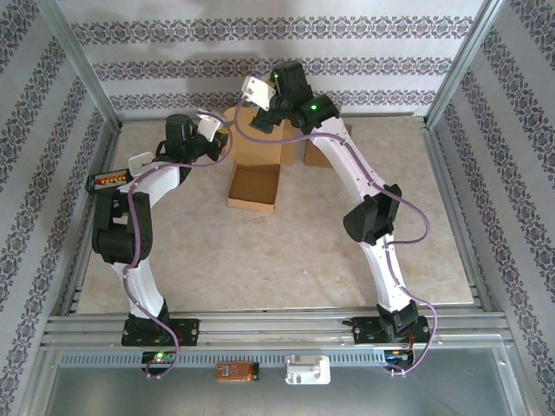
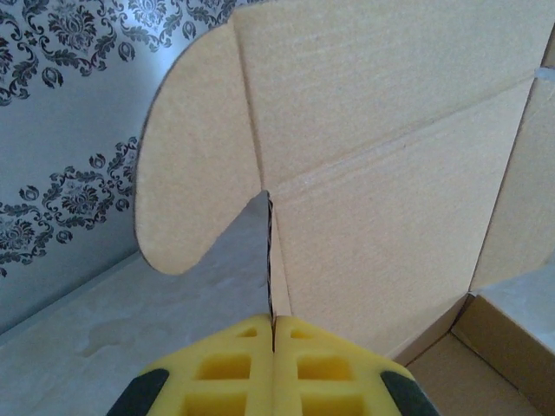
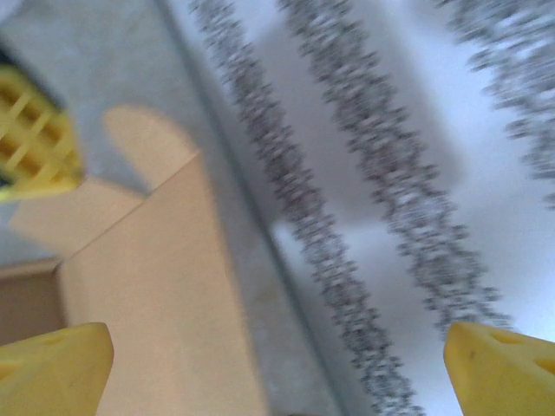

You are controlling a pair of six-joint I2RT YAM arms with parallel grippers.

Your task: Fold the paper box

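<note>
The small orange device (image 1: 236,372) on the near rail carries markings too small for me to read. The paper box (image 1: 253,186) is plain brown corrugated card. It sits at the far middle of the table (image 1: 260,269), close to the patterned back wall (image 1: 260,35). Its shallow tray lies open on the surface and a tall panel (image 1: 260,143) stands upright behind it.

Through my left wrist camera the card's inner face is pale tan with crease lines, and a rounded ear flap (image 2: 178,173) sticks out to one side. My left gripper (image 2: 273,364) is clenched, the yellow pads pressed together on the thin edge of a box flap that runs into the seam between them. My right gripper (image 3: 277,373) hangs above the box's far edge, its fingers spread wide and grasping nothing.
</note>
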